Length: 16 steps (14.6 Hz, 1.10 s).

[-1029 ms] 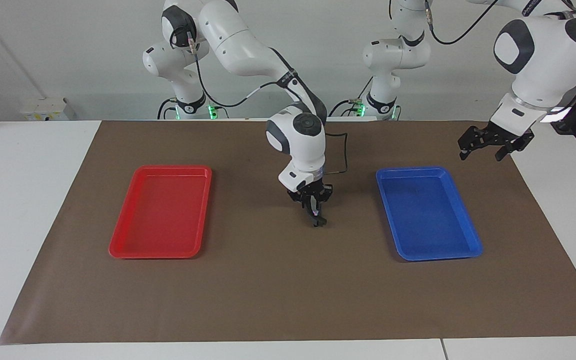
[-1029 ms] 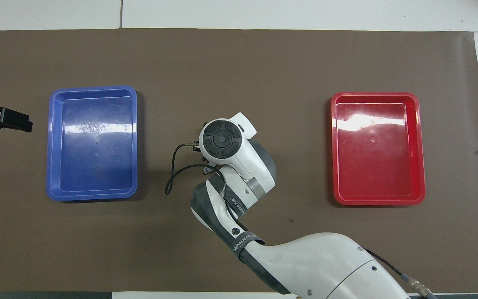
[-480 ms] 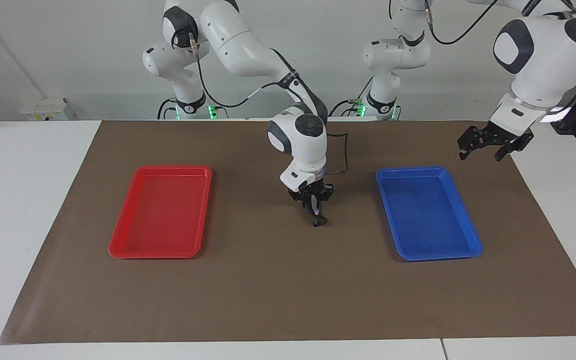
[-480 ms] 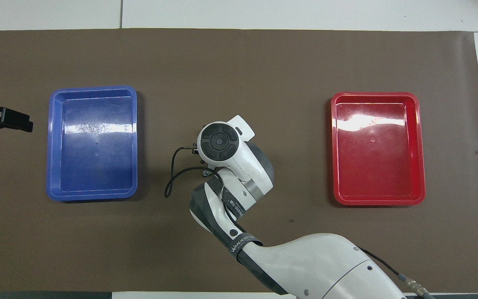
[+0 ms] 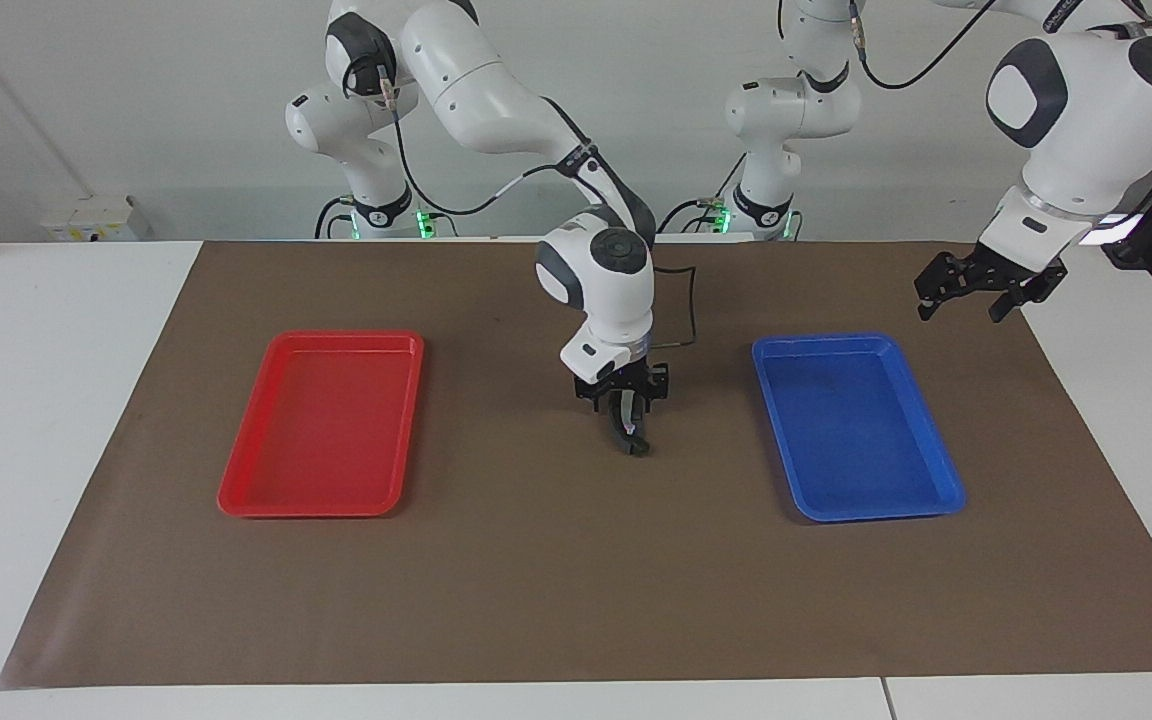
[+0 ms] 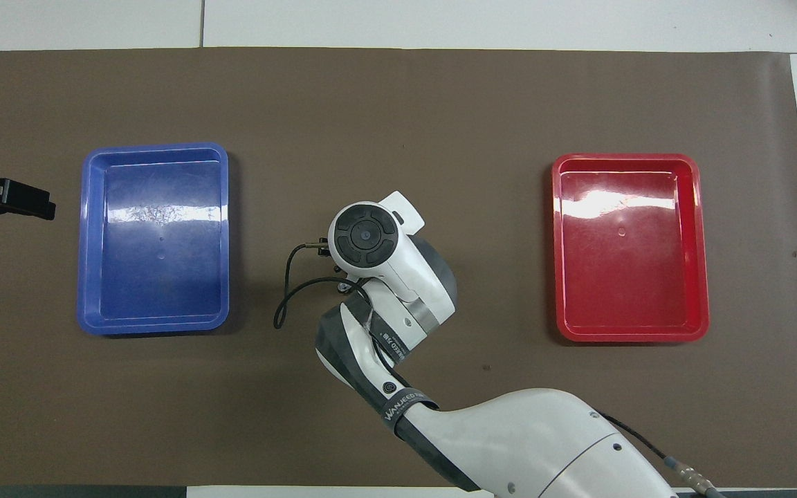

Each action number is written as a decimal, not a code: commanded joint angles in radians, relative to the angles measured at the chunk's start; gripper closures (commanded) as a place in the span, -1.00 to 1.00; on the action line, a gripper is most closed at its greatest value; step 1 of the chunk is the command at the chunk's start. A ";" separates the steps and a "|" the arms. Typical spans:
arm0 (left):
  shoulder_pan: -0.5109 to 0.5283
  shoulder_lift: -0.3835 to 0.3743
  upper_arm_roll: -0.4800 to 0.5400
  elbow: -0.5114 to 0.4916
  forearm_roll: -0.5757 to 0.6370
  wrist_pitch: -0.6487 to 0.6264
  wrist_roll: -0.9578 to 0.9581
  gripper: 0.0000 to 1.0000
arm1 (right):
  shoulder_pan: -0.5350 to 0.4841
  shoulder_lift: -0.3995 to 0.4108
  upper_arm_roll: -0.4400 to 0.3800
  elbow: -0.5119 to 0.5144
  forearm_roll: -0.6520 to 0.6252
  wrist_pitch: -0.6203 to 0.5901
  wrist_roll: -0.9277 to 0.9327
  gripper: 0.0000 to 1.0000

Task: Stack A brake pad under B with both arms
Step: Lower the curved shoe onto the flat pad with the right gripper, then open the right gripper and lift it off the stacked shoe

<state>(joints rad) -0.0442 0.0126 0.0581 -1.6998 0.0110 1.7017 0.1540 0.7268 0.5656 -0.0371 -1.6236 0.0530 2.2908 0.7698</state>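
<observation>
In the middle of the facing view the right hand [image 5: 626, 425] points straight down, low over the brown mat [image 5: 536, 580] that covers the counter [image 5: 46, 400]. A small dark curved piece, probably a brake pad [image 5: 637, 444], sits at its tip on or just above the mat. I cannot tell which pad it is, but this hand is spread, not pinching it. The piece lies between the red tray [image 5: 320, 337] at centre left and the blue tray [image 5: 821, 340] at centre right. In the overhead view the wrist hides it. The left hand [image 5: 966, 300] waits spread and holding nothing at the upper right, raised over the mat's edge near the blue tray.
</observation>
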 commanded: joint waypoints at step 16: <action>-0.005 -0.006 -0.007 -0.006 -0.013 0.001 0.006 -0.99 | -0.490 -0.479 -0.027 -0.027 -0.067 -0.499 -0.400 -1.00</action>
<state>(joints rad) -0.0461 0.0126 0.0511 -1.6998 0.0101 1.7017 0.1540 0.2916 0.1450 -0.0790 -1.6215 0.0030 1.8271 0.4245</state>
